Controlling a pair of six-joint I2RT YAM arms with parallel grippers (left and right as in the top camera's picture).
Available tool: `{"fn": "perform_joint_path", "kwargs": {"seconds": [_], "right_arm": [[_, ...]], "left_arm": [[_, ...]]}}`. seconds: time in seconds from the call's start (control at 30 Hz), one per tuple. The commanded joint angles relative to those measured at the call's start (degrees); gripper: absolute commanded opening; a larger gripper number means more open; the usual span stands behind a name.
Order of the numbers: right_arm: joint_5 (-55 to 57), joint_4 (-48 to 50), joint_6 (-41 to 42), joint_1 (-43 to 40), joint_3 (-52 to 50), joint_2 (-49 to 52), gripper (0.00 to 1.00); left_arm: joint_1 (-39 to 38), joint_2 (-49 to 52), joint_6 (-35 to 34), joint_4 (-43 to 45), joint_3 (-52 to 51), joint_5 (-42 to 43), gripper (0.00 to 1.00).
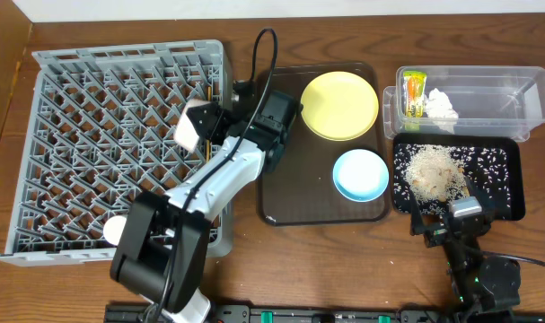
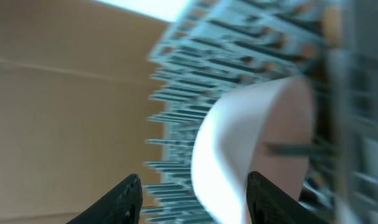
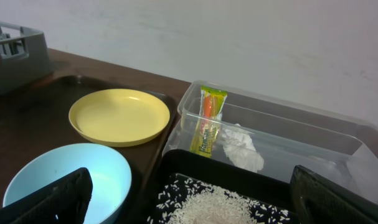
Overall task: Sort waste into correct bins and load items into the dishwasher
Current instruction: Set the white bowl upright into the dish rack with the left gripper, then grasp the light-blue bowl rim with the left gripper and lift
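My left gripper (image 1: 207, 121) reaches over the right side of the grey dish rack (image 1: 92, 135), its jaws wide open around a tilted white bowl (image 1: 189, 126). In the blurred left wrist view the bowl (image 2: 251, 143) stands close to the right finger, with a gap to the left one; left gripper (image 2: 195, 199). A small white cup (image 1: 115, 230) sits at the rack's near edge. The yellow plate (image 1: 339, 105) and light blue bowl (image 1: 360, 174) lie on the brown tray (image 1: 294, 193). My right gripper (image 3: 192, 199) hangs open over the black tray (image 1: 510, 179) of rice (image 3: 220, 205). I cannot make out the chopsticks.
The clear tub (image 1: 514, 99) at the back right holds the snack wrapper (image 3: 208, 121) and the white tissue (image 3: 241, 149). The left arm's cable arches over the brown tray's left edge. Bare wooden table lies in front of the trays.
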Motion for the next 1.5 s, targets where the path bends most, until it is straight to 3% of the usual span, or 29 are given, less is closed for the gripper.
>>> {"fn": "perform_joint_path", "kwargs": {"seconds": [0.0,0.13,0.27,0.33,0.57,0.77,1.03,1.07,1.27,1.47], "right_arm": [[0.5,-0.2,0.6,-0.4,-0.1,0.0,0.99],[0.5,-0.2,0.6,-0.4,-0.1,0.0,0.99],[0.6,-0.2,0.6,-0.4,-0.1,0.0,0.99],[0.6,-0.2,0.6,-0.4,-0.1,0.0,0.99],[0.6,-0.2,0.6,-0.4,-0.1,0.0,0.99],[0.5,-0.2,0.6,-0.4,-0.1,0.0,0.99],[0.5,-0.2,0.6,-0.4,-0.1,0.0,0.99],[0.5,-0.2,0.6,-0.4,-0.1,0.0,0.99],[0.6,-0.2,0.6,-0.4,-0.1,0.0,0.99],[0.5,-0.2,0.6,-0.4,-0.1,0.0,0.99]], "left_arm": [[-1.3,-6.1,-4.2,-2.7,-0.3,18.9,0.56],[-1.4,-12.2,-10.5,-5.5,-0.3,45.9,0.56],[-1.4,-14.9,-14.7,-2.2,-0.3,73.6,0.56],[-1.7,-14.2,-16.6,0.4,-0.3,82.5,0.56],[-3.9,-6.4,-19.6,3.7,-0.4,82.7,0.56],[-4.9,3.0,-21.2,9.1,-0.4,96.5,0.56],[-5.2,10.4,-24.6,11.6,-0.4,97.0,0.52],[-5.4,11.4,-24.6,11.8,-0.4,96.9,0.50],[-5.4,13.5,-24.6,11.1,-0.4,94.9,0.10],[-2.8,10.1,-24.6,6.8,0.8,94.3,0.08]]}}
